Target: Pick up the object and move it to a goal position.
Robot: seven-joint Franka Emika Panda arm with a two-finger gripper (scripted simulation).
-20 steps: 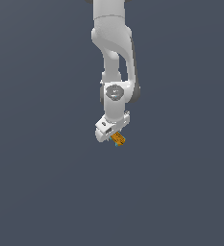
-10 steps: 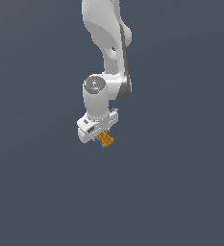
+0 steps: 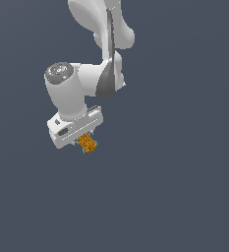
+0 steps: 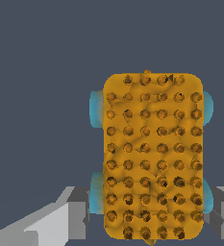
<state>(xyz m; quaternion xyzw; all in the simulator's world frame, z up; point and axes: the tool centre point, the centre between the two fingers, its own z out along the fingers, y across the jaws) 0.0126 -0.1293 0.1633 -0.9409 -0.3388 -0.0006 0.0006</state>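
The object [image 3: 87,143] is a small orange-yellow block with a dark dotted grid and teal-blue edges. It sticks out below my white gripper [image 3: 81,139], which is shut on it and holds it in the air. In the wrist view the object [image 4: 153,158] fills the middle, with teal bumps on both sides. My grey fingers [image 4: 77,216] press against its lower sides. The arm hangs down from the top of the exterior view.
Only a plain dark grey-blue background shows around the arm in both views. No goal marker, table edge or other object shows.
The arm has swung toward the exterior view's left and closer to the camera, carrying the object with it. The gripper stays shut on the object.
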